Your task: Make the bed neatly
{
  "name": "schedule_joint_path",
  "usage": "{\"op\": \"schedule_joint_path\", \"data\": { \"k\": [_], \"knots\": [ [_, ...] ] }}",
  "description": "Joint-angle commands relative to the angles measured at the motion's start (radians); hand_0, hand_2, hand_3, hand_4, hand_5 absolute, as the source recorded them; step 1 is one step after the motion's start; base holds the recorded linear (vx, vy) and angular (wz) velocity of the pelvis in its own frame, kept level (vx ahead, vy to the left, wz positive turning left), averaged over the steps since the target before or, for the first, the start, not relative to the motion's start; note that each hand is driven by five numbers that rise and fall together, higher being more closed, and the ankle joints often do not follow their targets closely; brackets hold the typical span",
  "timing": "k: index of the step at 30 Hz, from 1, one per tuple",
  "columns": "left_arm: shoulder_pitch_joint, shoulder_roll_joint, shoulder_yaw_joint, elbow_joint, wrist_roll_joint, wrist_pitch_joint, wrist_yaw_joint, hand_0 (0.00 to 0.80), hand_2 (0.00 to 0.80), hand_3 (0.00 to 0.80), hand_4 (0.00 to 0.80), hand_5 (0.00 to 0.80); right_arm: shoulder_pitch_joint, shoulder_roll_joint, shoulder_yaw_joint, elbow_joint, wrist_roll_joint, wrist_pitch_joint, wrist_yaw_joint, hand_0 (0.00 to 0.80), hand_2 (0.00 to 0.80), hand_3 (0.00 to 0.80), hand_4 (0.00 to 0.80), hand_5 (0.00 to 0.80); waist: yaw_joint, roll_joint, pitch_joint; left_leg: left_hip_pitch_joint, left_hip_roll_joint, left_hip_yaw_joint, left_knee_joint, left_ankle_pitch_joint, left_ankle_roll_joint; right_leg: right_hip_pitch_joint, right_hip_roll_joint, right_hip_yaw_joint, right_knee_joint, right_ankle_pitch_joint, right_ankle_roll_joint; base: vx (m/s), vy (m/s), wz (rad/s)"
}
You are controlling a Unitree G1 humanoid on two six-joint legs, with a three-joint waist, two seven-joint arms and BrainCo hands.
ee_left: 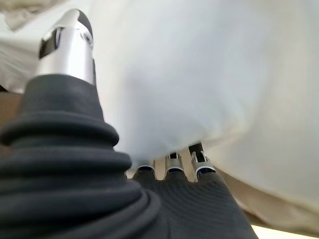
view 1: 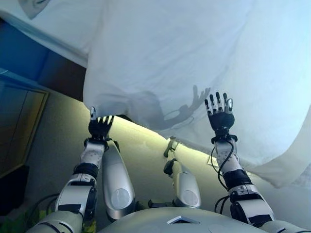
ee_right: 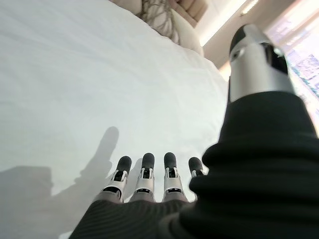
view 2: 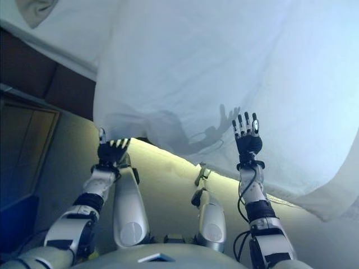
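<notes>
Two hands are up at the bed, and the white duvet [view 1: 194, 58] fills about the upper half of the head view, spreading from 10 o'clock across to 3 o'clock, its lower edge hanging off the side of the bed and running on a slant from 9 o'clock down to 4 o'clock.

Right hand [view 1: 220, 112] first: it sits at about 3 o'clock from the middle of the head view, over the duvet, fingers [ee_right: 144, 172] straight and spread, thumb out to the side, holding nothing. Whether the fingertips actually touch the cloth, I cannot tell.

Over to the left hand [view 1: 100, 127], at about 8 o'clock, right at the duvet's hanging corner. Its fingers reach up to the edge of the cloth, and its own wrist view shows the finger bases disappearing under the duvet's fold (only the thumb [ee_left: 70, 45] stands clear, upright beside the fabric). With the fingertips hidden under there, I cannot tell whether they are pinching the cloth or just lying against it.

Up at 11 o'clock in the head view a grey-beige pillow [view 1: 35, 7] peeks in at the top edge, and below the duvet's edge, from 9 o'clock to 5 o'clock, runs the pale floor [view 1: 63, 126].
</notes>
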Motion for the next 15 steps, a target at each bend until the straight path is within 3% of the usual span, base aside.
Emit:
{"op": "schedule_joint_path", "data": {
  "k": [1, 15],
  "knots": [
    [-0.052, 0.012, 0.035, 0.065, -0.094, -0.016, -0.020, 0.000, 0.000, 0.000, 0.000, 0.000, 0.005, -0.080, -0.109, -0.097, -0.037, -0.017, 0.002, 0.000, 0.000, 0.000, 0.000, 0.000, -0.007, 0.001, -0.044, -0.159, -0.016, -0.092, -0.065, 0.185, -0.057, 0.090, -0.111, 0.051, 0.057, -0.100, 0.097, -0.009, 0.086, -0.11],
    [-0.131, 0.033, 0.044, 0.024, -0.143, -0.008, -0.040, 0.000, 0.000, 0.000, 0.000, 0.000, -0.012, -0.067, -0.123, -0.206, -0.106, 0.001, -0.033, 0.000, 0.000, 0.000, 0.000, 0.000, -0.042, 0.000, -0.021, -0.173, -0.044, -0.067, -0.087, 0.181, -0.043, 0.011, -0.122, 0.078, 0.066, -0.089, 0.087, -0.015, 0.037, -0.06]
  ]
}}
